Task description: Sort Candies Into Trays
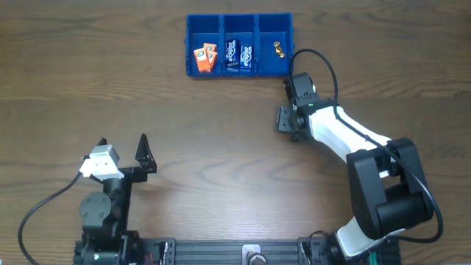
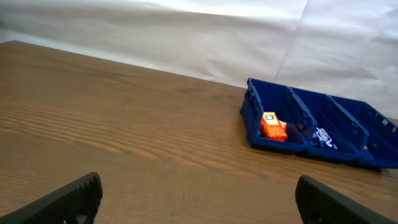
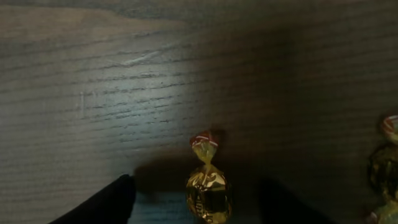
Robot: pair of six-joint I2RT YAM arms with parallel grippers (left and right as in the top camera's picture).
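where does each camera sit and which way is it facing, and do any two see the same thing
Top view: fixed overhead, looking down on the table; both arms rise from the bottom edge, with left tool and right tool.
Left wrist view: on the left wrist, facing across the table to the blue tray; its two fingers wide apart.
Right wrist view: on the right wrist, looking straight down, close; a gold candy between its fingers.
Shared: top and left wrist views both show the tray with orange candies.

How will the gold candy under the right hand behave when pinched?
The candy looks small and rounded, so probably light and apt to roll. It looks shiny, so maybe slippery. The twisted end looks floppy, likely crumpling if pinched.
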